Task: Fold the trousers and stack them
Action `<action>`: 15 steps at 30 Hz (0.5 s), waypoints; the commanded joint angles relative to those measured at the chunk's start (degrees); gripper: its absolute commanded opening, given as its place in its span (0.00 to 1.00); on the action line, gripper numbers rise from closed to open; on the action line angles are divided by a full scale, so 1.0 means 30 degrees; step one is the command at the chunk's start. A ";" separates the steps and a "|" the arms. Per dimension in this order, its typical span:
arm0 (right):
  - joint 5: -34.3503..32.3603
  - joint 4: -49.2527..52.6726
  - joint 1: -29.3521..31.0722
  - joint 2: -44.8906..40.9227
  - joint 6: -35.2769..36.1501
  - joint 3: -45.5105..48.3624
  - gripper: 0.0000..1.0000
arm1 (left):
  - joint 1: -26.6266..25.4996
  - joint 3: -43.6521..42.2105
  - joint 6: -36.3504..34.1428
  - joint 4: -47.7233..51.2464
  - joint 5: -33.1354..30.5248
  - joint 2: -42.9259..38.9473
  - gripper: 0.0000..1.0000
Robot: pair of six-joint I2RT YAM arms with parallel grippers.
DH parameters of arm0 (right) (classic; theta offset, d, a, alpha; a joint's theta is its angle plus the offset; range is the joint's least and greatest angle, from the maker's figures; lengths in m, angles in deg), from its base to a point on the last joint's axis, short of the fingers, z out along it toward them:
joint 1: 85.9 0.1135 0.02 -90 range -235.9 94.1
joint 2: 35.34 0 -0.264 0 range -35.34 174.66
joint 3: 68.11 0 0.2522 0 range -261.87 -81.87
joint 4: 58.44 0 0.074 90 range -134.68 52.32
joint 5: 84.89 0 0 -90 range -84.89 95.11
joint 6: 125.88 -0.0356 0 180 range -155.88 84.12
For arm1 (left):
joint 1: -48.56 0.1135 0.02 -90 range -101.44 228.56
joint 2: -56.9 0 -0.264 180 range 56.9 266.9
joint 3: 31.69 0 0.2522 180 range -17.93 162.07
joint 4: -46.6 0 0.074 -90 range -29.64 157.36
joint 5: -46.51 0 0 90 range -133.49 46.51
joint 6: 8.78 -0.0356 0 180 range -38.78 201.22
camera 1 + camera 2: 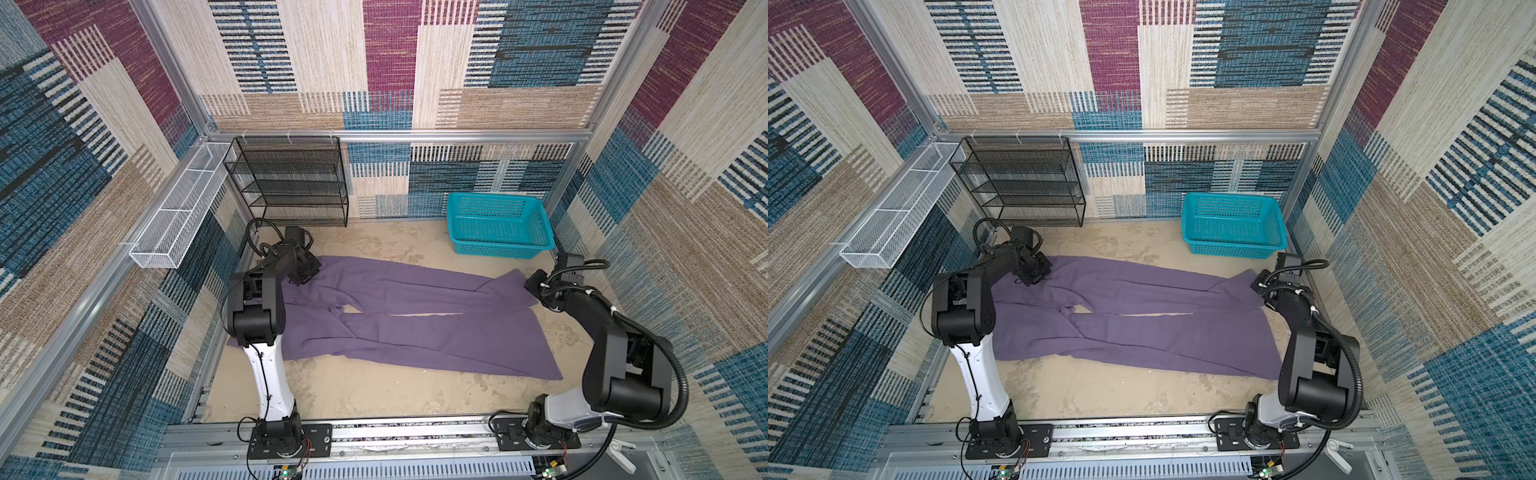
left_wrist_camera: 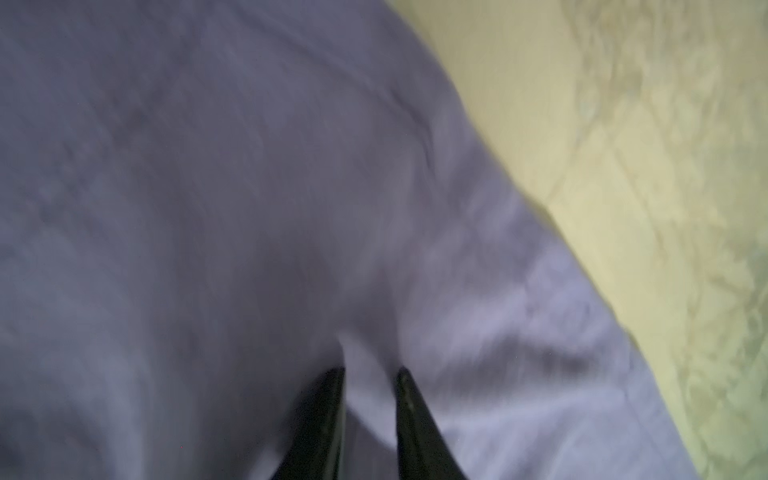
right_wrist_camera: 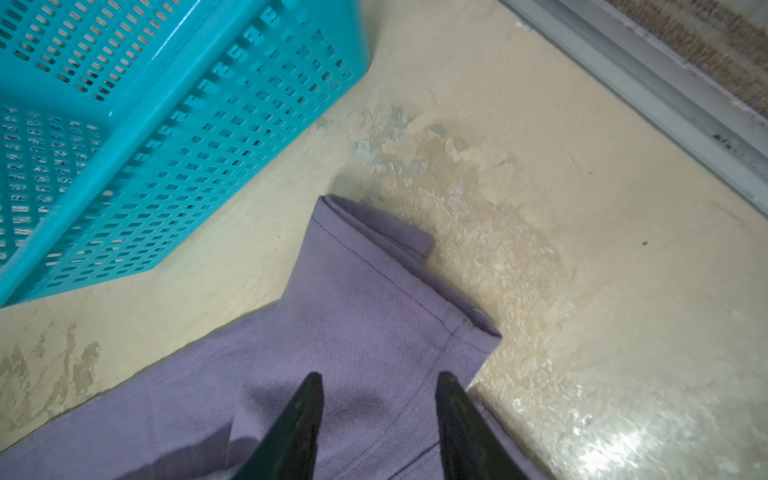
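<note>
The muted-purple trousers (image 1: 415, 332) lie spread flat on the beige table, waist to the left and both legs running right. My left gripper (image 1: 305, 272) is low over the far corner of the waist. In the blurred left wrist view its fingers (image 2: 409, 415) stand a narrow gap apart with a raised fold of cloth (image 2: 368, 365) between them. My right gripper (image 1: 534, 284) hangs over the hem of the far leg. In the right wrist view the right gripper (image 3: 380, 378) is open, and the stitched hem (image 3: 395, 282) lies partly folded over beneath it.
A teal basket (image 1: 498, 249) stands at the back right, close to the far hem, seen also in the right wrist view as the teal basket (image 3: 166, 145). A black mesh rack (image 1: 291, 183) stands at the back left, a white wire tray (image 1: 178, 216) on the left wall. An aluminium rail (image 3: 644, 83) edges the table.
</note>
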State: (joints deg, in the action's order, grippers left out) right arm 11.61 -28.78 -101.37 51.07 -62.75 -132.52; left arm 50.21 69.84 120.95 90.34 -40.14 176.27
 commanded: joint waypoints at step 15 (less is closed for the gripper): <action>-0.0131 -0.0546 -0.0024 0.4814 0.0854 -0.1733 0.51 | -0.6134 0.4005 -0.0741 0.1375 0.1630 -0.0121 0.36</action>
State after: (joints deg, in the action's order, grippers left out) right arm 13.45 -30.74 -101.41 65.03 -60.28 -137.31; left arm 33.57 79.15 120.40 93.55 -38.06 173.37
